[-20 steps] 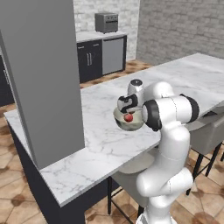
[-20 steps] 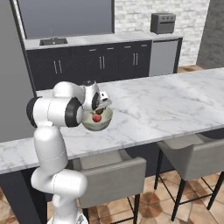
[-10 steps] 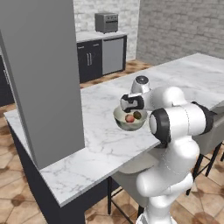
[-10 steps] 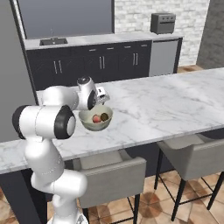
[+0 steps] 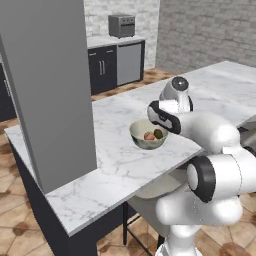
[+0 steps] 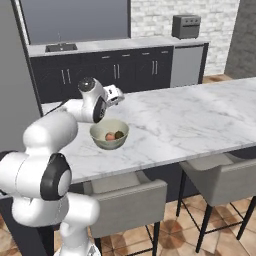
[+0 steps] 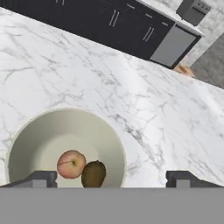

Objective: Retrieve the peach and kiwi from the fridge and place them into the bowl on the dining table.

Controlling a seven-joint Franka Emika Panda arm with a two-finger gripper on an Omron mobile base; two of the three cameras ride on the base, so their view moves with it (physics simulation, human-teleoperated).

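Note:
The pale bowl (image 7: 39,140) stands on the white marble dining table (image 7: 131,87). Inside it the reddish peach (image 7: 71,164) and the dark kiwi (image 7: 93,173) lie side by side, touching. My gripper (image 7: 113,179) hangs open above the bowl's near rim, with nothing between its fingertips (image 7: 41,178). From the base the bowl (image 5: 148,142) holds the peach (image 5: 149,136) and kiwi (image 5: 159,133), with the gripper (image 5: 156,116) just above and behind them. On the other side, the gripper (image 6: 119,97) is above the bowl (image 6: 109,142). The fridge's plain grey side (image 5: 50,90) rises at the table's left end.
Grey stools (image 6: 220,175) are tucked under the table's near edge. Dark cabinets (image 6: 130,75) with a sink (image 6: 61,47) and a toaster oven (image 6: 186,26) line the back wall. Bare marble (image 6: 200,110) stretches to the right of the bowl.
The gripper has lifted out of the bowl and opened a little wider. The kiwi now lies free beside the peach. The arm's elbow has swung toward the cameras.

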